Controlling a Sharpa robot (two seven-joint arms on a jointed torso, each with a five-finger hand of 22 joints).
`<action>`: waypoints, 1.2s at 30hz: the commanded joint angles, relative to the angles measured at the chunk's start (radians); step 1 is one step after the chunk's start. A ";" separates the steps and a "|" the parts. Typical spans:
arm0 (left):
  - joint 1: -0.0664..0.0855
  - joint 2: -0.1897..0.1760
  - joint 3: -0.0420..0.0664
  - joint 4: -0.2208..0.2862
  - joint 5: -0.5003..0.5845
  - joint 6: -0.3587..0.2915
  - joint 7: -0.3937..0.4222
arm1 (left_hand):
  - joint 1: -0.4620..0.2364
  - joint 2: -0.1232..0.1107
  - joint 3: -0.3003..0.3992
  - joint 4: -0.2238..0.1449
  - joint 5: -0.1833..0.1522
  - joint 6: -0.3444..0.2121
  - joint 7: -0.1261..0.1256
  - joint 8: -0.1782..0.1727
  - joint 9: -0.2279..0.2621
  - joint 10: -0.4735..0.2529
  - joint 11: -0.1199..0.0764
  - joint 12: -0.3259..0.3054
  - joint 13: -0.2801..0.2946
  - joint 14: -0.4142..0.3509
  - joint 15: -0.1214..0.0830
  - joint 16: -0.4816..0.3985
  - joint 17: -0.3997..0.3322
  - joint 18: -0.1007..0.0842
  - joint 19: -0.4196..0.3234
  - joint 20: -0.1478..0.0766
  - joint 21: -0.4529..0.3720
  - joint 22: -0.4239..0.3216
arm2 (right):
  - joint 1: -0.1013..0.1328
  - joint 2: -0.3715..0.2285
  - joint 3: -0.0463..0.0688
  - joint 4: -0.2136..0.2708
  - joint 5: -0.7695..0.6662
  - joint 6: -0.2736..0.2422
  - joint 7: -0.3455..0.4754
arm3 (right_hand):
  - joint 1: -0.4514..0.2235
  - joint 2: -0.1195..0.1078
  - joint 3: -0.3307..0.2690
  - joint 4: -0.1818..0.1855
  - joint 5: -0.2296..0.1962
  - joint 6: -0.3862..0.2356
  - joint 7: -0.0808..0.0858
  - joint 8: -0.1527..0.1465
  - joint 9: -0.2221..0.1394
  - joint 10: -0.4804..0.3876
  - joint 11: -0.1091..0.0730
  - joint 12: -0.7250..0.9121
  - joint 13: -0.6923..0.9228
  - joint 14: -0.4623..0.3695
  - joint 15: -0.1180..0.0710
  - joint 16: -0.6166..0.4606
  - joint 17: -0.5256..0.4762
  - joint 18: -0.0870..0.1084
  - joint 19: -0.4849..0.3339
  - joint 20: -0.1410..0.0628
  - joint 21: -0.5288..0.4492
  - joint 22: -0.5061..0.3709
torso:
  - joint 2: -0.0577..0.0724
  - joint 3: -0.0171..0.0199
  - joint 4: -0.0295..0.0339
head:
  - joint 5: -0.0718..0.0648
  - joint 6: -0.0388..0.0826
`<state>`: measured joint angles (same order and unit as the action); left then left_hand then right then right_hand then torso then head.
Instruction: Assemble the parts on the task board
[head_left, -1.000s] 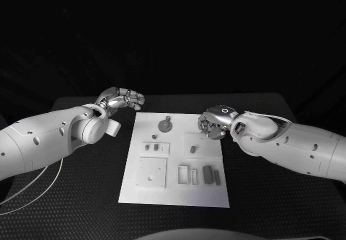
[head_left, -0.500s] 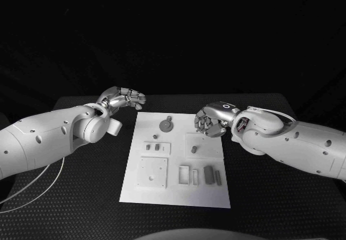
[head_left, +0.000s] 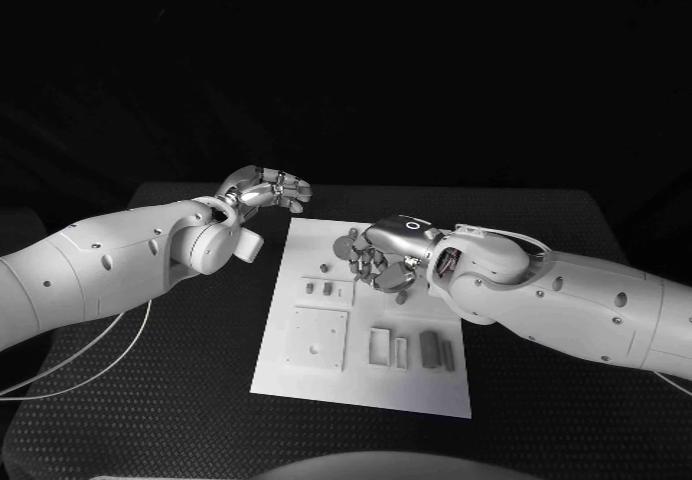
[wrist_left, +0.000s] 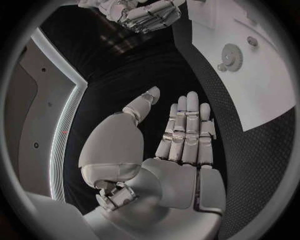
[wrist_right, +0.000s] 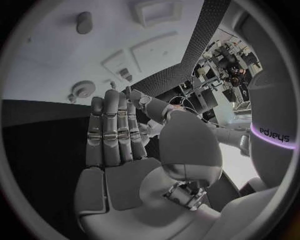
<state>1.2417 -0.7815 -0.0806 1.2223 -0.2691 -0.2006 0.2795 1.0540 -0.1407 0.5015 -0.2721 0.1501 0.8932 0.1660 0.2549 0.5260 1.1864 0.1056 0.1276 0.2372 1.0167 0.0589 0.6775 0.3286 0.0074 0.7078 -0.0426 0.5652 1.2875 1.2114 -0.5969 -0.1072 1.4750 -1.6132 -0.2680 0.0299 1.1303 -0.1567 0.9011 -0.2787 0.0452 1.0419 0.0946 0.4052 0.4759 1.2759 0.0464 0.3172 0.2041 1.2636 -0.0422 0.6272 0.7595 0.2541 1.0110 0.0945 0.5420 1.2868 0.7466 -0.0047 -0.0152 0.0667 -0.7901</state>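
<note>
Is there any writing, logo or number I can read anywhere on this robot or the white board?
"sharpa", seen upside down and curved, on the glowing band of the robot's body.
A small lit ring, a sign rather than a letter, on the back of the right hand.
A dark label on the right arm: too small to read.
The task board and its parts carry no text.

One task board (head_left: 361, 385), two hands (head_left: 378, 258) (head_left: 268, 188).

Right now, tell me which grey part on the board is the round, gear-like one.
The gear at the task board's far end, just by the right hand: it is a toothed disc, while the other parts are small pegs and bars.
</note>
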 joint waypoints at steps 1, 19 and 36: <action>0.001 0.004 0.001 0.001 0.009 0.004 0.013 | -0.001 0.006 -0.006 -0.001 0.002 -0.005 0.002 0.001 -0.001 -0.002 0.006 -0.004 -0.001 0.006 -0.002 -0.006 0.002 0.016 0.008 0.001 -0.005 -0.001 | -0.010 0.023 -0.014 -0.006 -0.048 0.017 -0.017 | -0.006 0.004 0.001 -0.008 0.004 0.001 0.004 0.002 0.000 0.003 0.000 -0.003 0.001 0.001 -0.003 -0.004 0.002 0.008 0.006 0.001 0.006 0.002 | -0.001 -0.0009 0.0014 | 0.013 -0.004; 0.002 0.023 0.001 0.000 0.009 0.001 0.010 | -0.001 0.003 -0.006 0.000 0.002 -0.006 0.002 0.002 -0.002 -0.001 0.006 -0.005 -0.002 0.005 -0.001 -0.010 0.006 0.015 0.007 0.002 -0.007 -0.001 | -0.064 0.125 -0.084 -0.060 -0.122 0.034 -0.045 | -0.007 0.007 -0.001 -0.009 0.004 -0.001 0.005 0.001 0.003 0.002 0.000 -0.005 0.004 0.001 -0.003 -0.007 0.004 0.008 0.005 0.001 0.006 0.003 | 0.001 -0.0001 0.0032 | 0.054 -0.024; 0.002 0.029 0.001 0.001 0.009 0.004 0.009 | -0.002 0.003 -0.006 0.001 0.002 -0.007 0.003 0.002 -0.003 -0.001 0.006 -0.005 -0.002 0.004 -0.001 -0.013 0.009 0.014 0.007 0.002 -0.009 -0.001 | -0.075 0.146 -0.090 -0.069 -0.141 0.038 -0.050 | -0.007 0.008 -0.001 -0.009 0.004 -0.001 0.005 0.001 0.005 0.003 0.000 -0.006 0.006 0.001 -0.003 -0.007 0.005 0.008 0.005 0.001 0.006 0.004 | 0.001 0.0006 0.0009 | 0.065 -0.032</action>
<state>1.2422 -0.7554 -0.0807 1.2216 -0.2662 -0.2013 0.2788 1.0540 -0.1408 0.5015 -0.2721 0.1501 0.8932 0.1660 0.2549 0.5243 1.1865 0.1056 0.1277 0.2364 1.0167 0.0590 0.6698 0.3369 0.0074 0.7078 -0.0426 0.5612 1.2876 1.1378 -0.4527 -0.1964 1.4061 -1.7357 -0.2445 -0.0178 1.1225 -0.1568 0.9011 -0.2844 0.0424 1.0385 0.0948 0.4030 0.4792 1.2757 0.0465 0.3171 0.2091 1.2646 -0.0403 0.6225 0.7632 0.2512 1.0109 0.0947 0.5419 1.2889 0.7475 -0.0041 -0.0135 0.1292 -0.8211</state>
